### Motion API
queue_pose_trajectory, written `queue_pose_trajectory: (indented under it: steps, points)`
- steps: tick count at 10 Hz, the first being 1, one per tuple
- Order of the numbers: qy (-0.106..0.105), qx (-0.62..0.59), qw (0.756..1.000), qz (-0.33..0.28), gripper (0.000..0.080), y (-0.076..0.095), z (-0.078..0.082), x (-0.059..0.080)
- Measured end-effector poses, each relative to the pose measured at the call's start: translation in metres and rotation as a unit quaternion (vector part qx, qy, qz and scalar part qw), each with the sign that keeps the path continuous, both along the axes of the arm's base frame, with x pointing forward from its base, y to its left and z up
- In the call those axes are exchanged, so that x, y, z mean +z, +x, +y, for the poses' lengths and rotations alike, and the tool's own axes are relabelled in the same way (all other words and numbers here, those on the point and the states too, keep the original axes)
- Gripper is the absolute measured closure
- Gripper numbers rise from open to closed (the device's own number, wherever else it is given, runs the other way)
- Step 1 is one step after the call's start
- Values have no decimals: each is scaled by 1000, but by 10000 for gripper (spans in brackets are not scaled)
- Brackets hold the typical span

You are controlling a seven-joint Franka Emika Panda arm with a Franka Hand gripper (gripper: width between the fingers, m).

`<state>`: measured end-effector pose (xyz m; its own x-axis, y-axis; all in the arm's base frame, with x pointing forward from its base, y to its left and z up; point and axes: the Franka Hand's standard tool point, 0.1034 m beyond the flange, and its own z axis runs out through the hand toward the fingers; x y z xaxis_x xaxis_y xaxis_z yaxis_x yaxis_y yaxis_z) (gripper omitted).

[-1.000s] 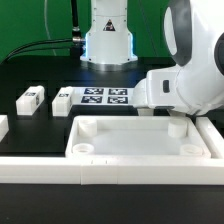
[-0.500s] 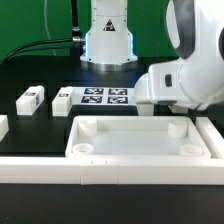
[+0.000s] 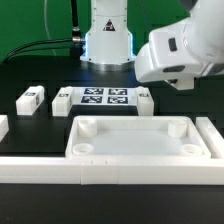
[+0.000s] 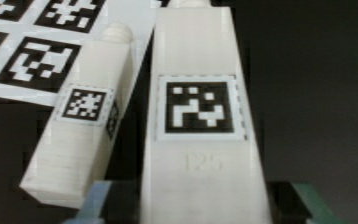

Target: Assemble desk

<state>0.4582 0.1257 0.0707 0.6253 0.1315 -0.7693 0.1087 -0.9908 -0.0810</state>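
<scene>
Nearest in the exterior view, a long border bar [image 3: 100, 172] runs across at six o'clock. Just behind it the tabletop [image 3: 135, 140] lies flat with its rim up. The corner sockets that show, such as the far socket [image 3: 180, 127] at four o'clock, look empty, so I judge that no leg is fitted yet.

Beyond the slab, the first loose leg [image 3: 30, 98] lies at nine o'clock. The second loose leg [image 3: 62, 100] sits just beside the marker board [image 3: 105, 97], and the third loose leg [image 3: 145, 100] lies at the board's other edge, toward three o'clock. Farther up, the arm [image 3: 180, 50] hangs at two o'clock, clear of the table; its fingers are hidden in this view.

The wrist view shows the grasp: the gripper [image 4: 202, 196] is clamped on the held leg [image 4: 197, 110], a finger [image 4: 101, 196] against each flank and the tag facing the camera. A neighbour leg [image 4: 78, 115] lies below it beside the marker board. It is probably the third loose leg, though I cannot be sure.

The step in hand looks like carrying a first leg to the slab. The next move calls for swinging over a socket, turning the leg upright, lining its end up squarely and lowering it straight in
</scene>
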Motion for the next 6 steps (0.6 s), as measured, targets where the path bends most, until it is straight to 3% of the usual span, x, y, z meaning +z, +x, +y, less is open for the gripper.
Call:
queue_pose_trajectory:
  steps: [3,4,6]
  points:
    - [2,0,1000,-10,509,1,2,-3]
    - [4,-1,1000,-28,509,10,3,3]
    - [10,-7,996,-86,509,27,-2,31]
